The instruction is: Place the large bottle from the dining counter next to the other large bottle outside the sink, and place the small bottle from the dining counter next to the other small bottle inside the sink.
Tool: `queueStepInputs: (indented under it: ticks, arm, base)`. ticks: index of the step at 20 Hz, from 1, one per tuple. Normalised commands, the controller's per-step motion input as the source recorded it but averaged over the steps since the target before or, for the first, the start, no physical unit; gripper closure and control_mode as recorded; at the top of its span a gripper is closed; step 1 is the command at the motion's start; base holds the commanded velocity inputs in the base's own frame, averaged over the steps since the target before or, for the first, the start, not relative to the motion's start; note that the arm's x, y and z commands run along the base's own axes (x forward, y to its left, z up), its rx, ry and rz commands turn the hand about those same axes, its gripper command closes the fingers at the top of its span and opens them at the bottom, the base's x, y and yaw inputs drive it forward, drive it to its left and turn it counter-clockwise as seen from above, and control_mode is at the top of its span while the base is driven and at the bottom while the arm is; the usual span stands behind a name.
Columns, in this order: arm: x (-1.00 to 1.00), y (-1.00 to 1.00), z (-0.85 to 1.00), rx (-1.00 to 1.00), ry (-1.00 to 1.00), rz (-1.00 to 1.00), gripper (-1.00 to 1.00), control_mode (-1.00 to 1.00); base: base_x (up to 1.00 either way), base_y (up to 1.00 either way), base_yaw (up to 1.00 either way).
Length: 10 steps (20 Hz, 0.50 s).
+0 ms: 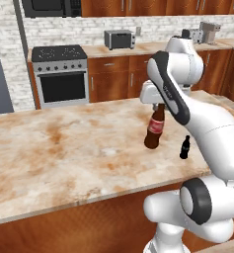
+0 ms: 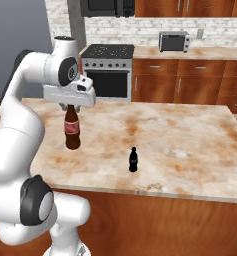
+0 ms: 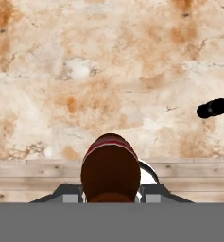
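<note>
1. At the far left along the back wall, a stove (image 1: 59, 74) with a black oven door stands between brown cabinets; a microwave (image 1: 51, 7) hangs above it, and a grey toaster (image 1: 119, 38) sits on the rear counter further right.
2. The dining counter (image 1: 64, 148), beige marble with rust veins, spans the foreground.
3. The large bottle (image 1: 155, 128), dark brown and cola-style, hangs slightly tilted with its base well above the marble. Its red label band carries white script too small to read.
4. The gripper (image 2: 70, 105) is clamped on the neck of the large bottle from above.
5. Right of it, well apart, the small bottle (image 1: 185, 147), all black, stands upright on the counter with no readable label.
</note>
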Motion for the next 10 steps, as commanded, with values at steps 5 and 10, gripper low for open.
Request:
queueStepInputs:
  ticks: [5, 10]
  arm:
    - [-0.49, -0.04, 0.29, 0.0, 0.0, 0.0, 1.0, -1.0]
    - [-0.03, -0.03, 0.0, 0.0, 0.0, 0.0, 1.0, -1.0]
  base:
    - [0.0, 0.0, 0.0]
    - [0.0, 0.0, 0.0]
